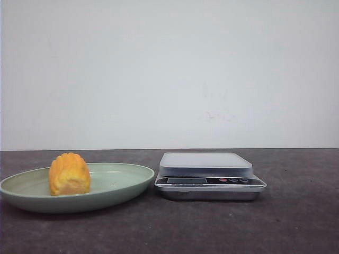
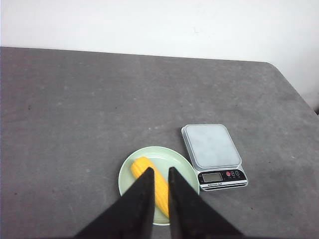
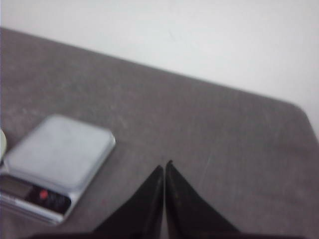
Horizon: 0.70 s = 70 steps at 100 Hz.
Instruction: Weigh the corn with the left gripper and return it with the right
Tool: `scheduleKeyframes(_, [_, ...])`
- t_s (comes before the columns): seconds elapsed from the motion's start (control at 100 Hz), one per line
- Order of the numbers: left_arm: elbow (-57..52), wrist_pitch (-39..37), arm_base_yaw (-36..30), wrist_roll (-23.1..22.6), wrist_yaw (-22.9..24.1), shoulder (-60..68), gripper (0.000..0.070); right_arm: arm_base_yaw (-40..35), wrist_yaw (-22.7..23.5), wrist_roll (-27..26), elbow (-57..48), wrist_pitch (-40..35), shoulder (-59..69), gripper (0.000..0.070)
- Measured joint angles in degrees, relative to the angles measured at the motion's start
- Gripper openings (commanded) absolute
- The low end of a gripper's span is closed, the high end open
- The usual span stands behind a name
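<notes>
The corn [image 1: 69,173] is a short yellow-orange cob lying on the left side of a pale green plate [image 1: 119,180], left of the scale [image 1: 206,165]. Neither gripper appears in the front view. In the left wrist view my left gripper [image 2: 160,170] hangs high above the plate [image 2: 177,158], its two black fingers a narrow gap apart with nothing between them. The corn [image 2: 142,167] shows past the fingertips and in the gap. My right gripper [image 3: 164,164] is shut and empty, over bare table to the right of the scale [image 3: 57,149].
The scale [image 2: 212,147] has a grey weighing platform with nothing on it and a front panel with a display and buttons. The dark grey table ends at a white wall behind. Its rounded right corner shows in both wrist views.
</notes>
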<state>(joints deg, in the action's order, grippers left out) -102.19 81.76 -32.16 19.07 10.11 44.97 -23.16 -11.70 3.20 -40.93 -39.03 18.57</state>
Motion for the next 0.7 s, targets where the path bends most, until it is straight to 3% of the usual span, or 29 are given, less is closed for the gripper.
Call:
scheduleKeyframes(0.12, [0.0, 0.0, 0.0, 0.0, 0.0, 0.0, 0.0, 3.4, -0.3, 0.1, 7.6, 1.0, -6.9, 0.0])
scheduleKeyframes(0.27, [0.0, 0.0, 0.0, 0.0, 0.0, 0.0, 0.0, 8.9, -1.6, 1.2, 17.5, 11.5, -12.3, 0.0])
scheduleKeyframes(0.52, [0.0, 0.0, 0.0, 0.0, 0.0, 0.0, 0.0, 12.6, 0.2, -6.8, 29.3, 26.4, -13.7, 0.0])
scheduleKeyframes(0.7, [0.0, 0.0, 0.0, 0.0, 0.0, 0.0, 0.0, 12.9, 5.2, -9.1, 35.5, 29.6, -17.1, 0.0])
